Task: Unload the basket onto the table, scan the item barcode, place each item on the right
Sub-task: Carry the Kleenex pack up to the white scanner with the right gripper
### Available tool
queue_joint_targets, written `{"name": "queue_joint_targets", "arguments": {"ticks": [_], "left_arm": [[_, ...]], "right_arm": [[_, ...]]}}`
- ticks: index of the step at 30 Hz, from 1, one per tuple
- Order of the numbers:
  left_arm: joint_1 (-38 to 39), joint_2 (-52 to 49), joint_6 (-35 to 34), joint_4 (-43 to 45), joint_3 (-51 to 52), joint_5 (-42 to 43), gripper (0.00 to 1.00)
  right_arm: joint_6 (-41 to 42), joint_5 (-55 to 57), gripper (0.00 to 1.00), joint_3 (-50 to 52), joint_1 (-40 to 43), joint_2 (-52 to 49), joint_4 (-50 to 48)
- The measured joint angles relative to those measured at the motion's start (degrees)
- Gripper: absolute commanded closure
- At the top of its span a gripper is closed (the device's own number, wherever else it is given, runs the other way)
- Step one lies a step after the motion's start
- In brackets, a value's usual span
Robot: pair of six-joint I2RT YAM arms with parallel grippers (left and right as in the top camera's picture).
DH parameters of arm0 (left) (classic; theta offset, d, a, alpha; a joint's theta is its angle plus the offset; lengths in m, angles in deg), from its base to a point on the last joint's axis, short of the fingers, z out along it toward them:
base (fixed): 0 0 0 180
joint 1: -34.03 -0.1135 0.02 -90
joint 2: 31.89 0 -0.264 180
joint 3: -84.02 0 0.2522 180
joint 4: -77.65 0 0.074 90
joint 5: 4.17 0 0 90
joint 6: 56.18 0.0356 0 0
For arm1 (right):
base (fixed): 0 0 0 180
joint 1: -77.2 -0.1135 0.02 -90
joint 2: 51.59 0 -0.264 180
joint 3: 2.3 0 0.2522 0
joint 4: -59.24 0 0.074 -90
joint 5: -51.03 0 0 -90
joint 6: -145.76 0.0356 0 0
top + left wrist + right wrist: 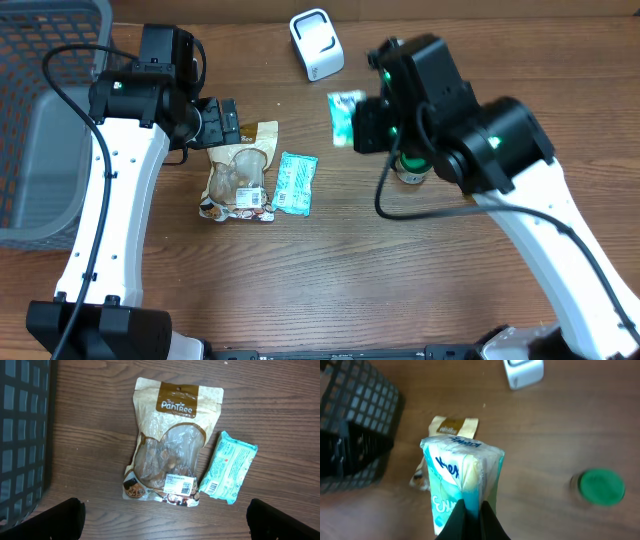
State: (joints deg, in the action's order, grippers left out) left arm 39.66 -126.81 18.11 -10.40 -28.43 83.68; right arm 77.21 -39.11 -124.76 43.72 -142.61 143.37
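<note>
Right claw (pixel 470 516): clenched on the near end of a teal-and-white soft plastic packet (pixel 462 480). The dark fingers pinch together at the bottom centre of the right wrist frame.
Packet's long axis: it runs up the right wrist frame, away from the fingers. In the overhead view it shows as a short upright strip just right of centre (pixel 345 117), held off the table.
Way to the scanner: the white boxy plastic scanner (pixel 316 43) lies up and slightly left of the packet in the overhead frame, near but apart. From the right wrist it sits at the top edge, right of the packet's tip (pixel 524 372).
Nearer arm: the right, by my reading. The scanner is beyond its held packet, so the coming move looks like a short carry plus a turn of the printed face.
Left claw (pixel 165 510): released, fingers spread wide at the lower corners of its frame. It hangs above a tan-and-clear snack pouch (pixel 170 445) and grips nothing.
Beside the pouch: a second teal wrapped packet (pixel 229 467) lies just right of it on the wood.
Farther out: a green-lidded small jar (pixel 597 487) is at right, and a dark mesh basket (pixel 50 60) is at upper left.
View differences: both the overhead and right wrist views show the gap between packet and scanner. Only the right wrist view shows the pinch. Neither shows a barcode on the held packet, so I cannot tell which face carries it.
</note>
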Motion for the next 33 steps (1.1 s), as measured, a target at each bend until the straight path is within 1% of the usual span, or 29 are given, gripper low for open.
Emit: {"name": "queue_joint_targets", "arguments": {"ticks": [3,10,18,20,27,30,33], "left_arm": [[0.00,0.00,0.00,-0.02,0.00,0.00,0.01],[0.00,0.00,0.00,-0.04,0.00,0.02,0.01],[0.00,0.00,0.00,-0.02,0.00,0.00,0.00],[0.00,0.00,0.00,0.00,0.00,-0.02,0.01],[0.00,0.00,0.00,0.00,0.00,0.00,0.00],[0.00,0.00,0.00,0.04,0.00,-0.02,0.00],[0.00,0.00,0.00,0.00,0.00,0.00,0.00]], "right_arm": [[-2.62,2.73,0.96,-0.74,-0.37,-3.30,-2.40],[-9.88,14.67,0.96,-0.72,-1.88,-11.78,-12.28],[-20.98,23.17,0.96,-0.74,-1.92,-17.99,-24.81],[-24.74,25.03,0.96,-0.74,-1.92,-19.54,-29.29],[-38.40,27.41,0.96,-0.74,-1.92,-26.32,-42.88],[-42.97,27.69,0.96,-0.74,-1.79,-29.33,-47.41],[-45.68,27.82,0.96,-0.74,-1.64,-31.87,-51.04]]}}
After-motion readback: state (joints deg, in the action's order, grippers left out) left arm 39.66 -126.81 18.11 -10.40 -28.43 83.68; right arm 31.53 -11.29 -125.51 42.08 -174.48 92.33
